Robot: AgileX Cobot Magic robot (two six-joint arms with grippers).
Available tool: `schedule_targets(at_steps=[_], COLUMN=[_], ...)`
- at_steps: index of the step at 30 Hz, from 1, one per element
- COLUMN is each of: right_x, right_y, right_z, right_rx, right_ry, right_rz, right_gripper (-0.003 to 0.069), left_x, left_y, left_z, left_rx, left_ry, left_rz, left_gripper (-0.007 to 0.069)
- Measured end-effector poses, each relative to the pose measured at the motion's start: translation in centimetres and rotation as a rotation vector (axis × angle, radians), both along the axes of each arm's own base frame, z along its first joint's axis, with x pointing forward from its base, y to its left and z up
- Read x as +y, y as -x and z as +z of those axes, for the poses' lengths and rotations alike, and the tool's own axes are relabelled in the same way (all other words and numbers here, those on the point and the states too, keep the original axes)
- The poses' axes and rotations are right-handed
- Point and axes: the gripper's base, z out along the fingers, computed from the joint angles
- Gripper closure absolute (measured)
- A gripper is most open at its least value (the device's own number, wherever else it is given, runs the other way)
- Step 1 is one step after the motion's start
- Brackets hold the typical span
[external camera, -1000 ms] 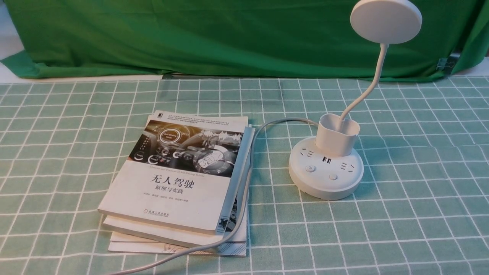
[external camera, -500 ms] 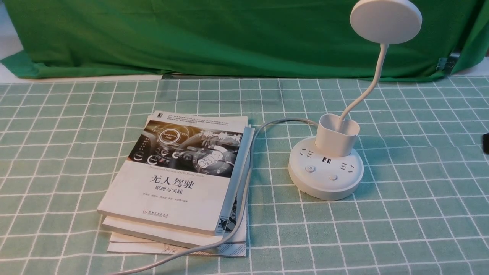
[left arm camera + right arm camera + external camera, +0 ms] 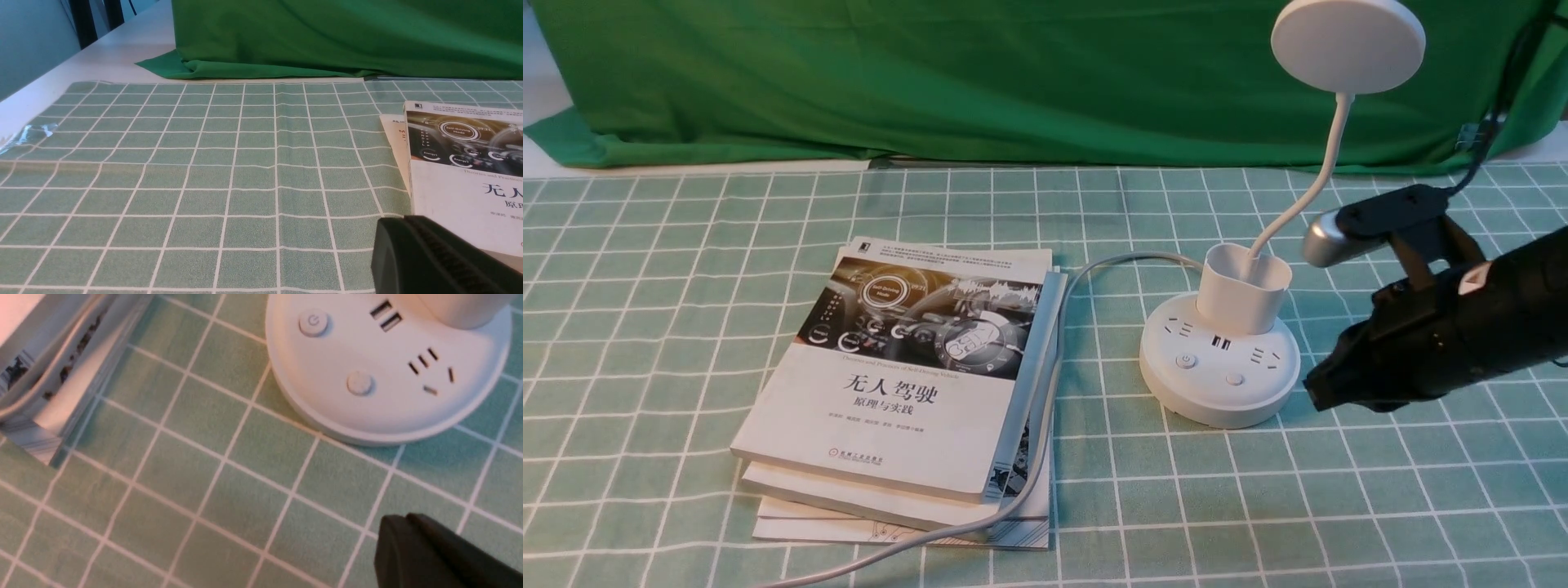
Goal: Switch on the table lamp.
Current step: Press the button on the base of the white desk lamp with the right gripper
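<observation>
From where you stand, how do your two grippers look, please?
The right gripper is matte black and blocky, with a silver-fronted camera bracket above and a black cable. Of the left gripper, only dark, tapering fingers show.

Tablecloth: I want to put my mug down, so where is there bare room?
Bare: the cloth left of the books, and nearer than the lamp. Crowded: between lamp and right gripper.

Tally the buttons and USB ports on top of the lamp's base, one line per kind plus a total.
Buttons, one with a power mark, one plain: 2
USB ports: 2
Total: 4
</observation>
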Motion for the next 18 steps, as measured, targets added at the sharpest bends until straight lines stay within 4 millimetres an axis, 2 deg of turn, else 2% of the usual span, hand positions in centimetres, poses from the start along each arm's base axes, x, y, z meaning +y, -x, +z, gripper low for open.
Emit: schedule_targets(at_steps=[7, 12, 18], right_x=[1.5, 2.2, 2.5], right_y=[-2.7, -3.6, -4.4], right_z=[-2.1, -3.6, -4.4], right_rx=[-0.001, -0.016, -0.061], right_ry=[0.010, 0.014, 0.015], right_rz=[0.000, -0.010, -0.027], right_gripper=[0.0631, 0.0630, 0.0629], left_x=[0.0, 0.0, 0.0], left_y=[0.0, 0.0, 0.0], left_z=[0.0, 0.0, 0.0], left_rx=[0.000, 0.000, 0.000], left_ry=[0.000, 0.000, 0.000], left_rz=[0.000, 0.000, 0.000], left_gripper=[0.0603, 0.0603, 0.0603])
